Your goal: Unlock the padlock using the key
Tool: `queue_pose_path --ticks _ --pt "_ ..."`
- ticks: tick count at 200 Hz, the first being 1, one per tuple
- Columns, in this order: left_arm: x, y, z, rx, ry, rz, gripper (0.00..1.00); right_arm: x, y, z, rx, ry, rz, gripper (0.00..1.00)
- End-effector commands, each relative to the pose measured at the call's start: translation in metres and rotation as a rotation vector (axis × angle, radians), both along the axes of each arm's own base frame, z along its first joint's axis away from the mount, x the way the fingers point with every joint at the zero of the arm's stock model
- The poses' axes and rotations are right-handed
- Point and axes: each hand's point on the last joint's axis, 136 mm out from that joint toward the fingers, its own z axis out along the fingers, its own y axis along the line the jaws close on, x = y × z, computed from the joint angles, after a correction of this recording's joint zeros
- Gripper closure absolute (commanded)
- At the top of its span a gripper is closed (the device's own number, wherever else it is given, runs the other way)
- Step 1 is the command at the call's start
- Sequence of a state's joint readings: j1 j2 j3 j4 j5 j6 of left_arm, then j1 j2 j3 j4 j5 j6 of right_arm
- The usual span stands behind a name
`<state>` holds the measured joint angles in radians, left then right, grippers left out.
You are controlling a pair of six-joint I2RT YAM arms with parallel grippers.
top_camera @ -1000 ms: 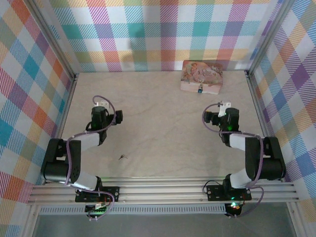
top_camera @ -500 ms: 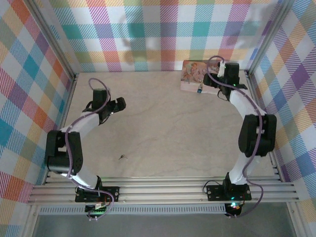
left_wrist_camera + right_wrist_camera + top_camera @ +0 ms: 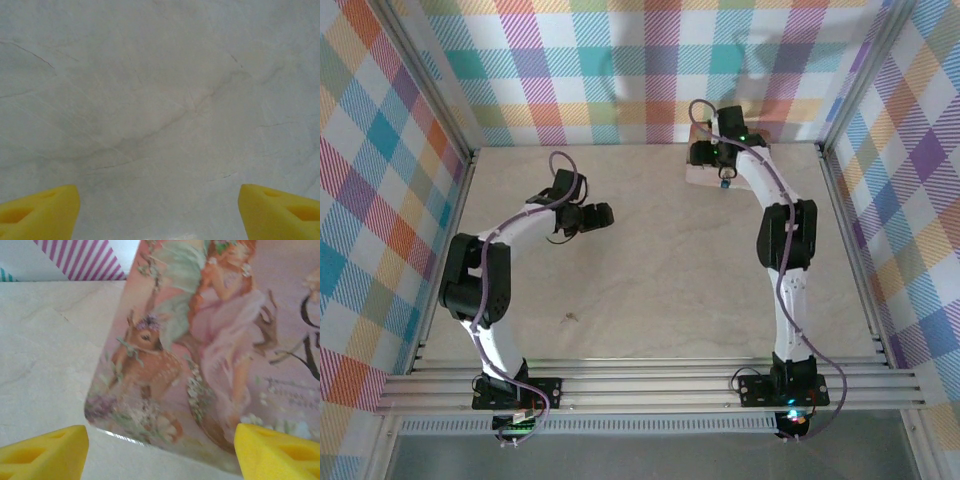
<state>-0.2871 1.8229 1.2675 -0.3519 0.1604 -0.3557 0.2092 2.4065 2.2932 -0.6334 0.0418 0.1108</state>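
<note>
The key [image 3: 566, 319] is a tiny dark sliver lying on the table near the front, left of centre, with no gripper near it. The padlock [image 3: 724, 183], tiny and blue, hangs at the front face of the pink picture box [image 3: 703, 178] at the back. My right gripper [image 3: 703, 154] hovers over the box's left part; its yellow fingertips [image 3: 42, 452] stand wide apart above the lid's near corner [image 3: 150, 390], holding nothing. My left gripper [image 3: 602, 216] is open over bare table left of centre, its yellow pads [image 3: 37, 212] far apart and empty.
Checked walls [image 3: 650, 70] close in the back and both sides of the marbled table [image 3: 650, 280]. The right arm [image 3: 785, 250] stretches along the right half from its base up to the box. An aluminium rail [image 3: 650, 385] runs along the near edge.
Both arms have stretched out from their folded poses. The left gripper swung right toward the table's middle. The right gripper reached the pink box and shifted left over it.
</note>
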Motion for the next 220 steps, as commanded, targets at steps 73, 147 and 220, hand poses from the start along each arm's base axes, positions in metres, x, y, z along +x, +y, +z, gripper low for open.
queue_pose_path --ticks 73,147,220 --pt "-0.008 -0.012 -0.014 0.017 0.11 0.008 0.2 -0.037 0.022 -0.036 -0.095 0.163 0.226 0.33" --pt "-0.014 -0.013 -0.009 0.028 0.115 0.007 0.2 -0.089 0.059 -0.027 -0.016 0.2 0.342 0.43" --pt "-0.029 -0.003 -0.005 0.07 0.124 -0.005 0.2 -0.168 0.096 -0.031 0.054 0.289 0.418 0.43"
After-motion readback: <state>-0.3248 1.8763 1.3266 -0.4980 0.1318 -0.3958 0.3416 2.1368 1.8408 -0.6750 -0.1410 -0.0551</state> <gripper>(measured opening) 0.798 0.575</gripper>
